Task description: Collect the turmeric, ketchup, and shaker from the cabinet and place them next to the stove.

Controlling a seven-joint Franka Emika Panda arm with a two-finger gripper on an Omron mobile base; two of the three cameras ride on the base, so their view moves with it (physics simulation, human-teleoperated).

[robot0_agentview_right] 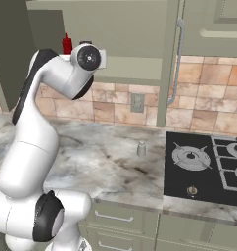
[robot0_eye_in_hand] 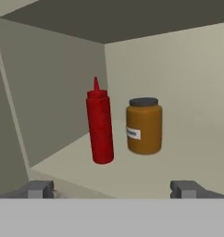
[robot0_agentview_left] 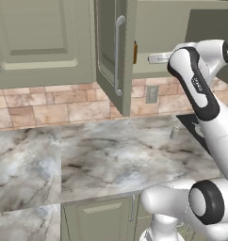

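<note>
I have the hand (robot0_eye_in_hand: 113,189) raised to the open cabinet (robot0_agentview_right: 115,29), its fingertips (robot0_eye_in_hand: 39,189) spread wide with nothing between them. Straight ahead on the cabinet floor the ketchup (robot0_eye_in_hand: 99,125) stands upright, and just beside it, a little deeper in, sits the turmeric (robot0_eye_in_hand: 144,125), an orange-brown jar with a dark lid and a small white label; the two do not touch. From the left base view I see the cabinet door (robot0_agentview_left: 115,52) swung out. The shaker (robot0_agentview_right: 141,148) stands upright on the marble counter (robot0_agentview_right: 98,157), near the stove (robot0_agentview_right: 203,166) but apart from its edge.
</note>
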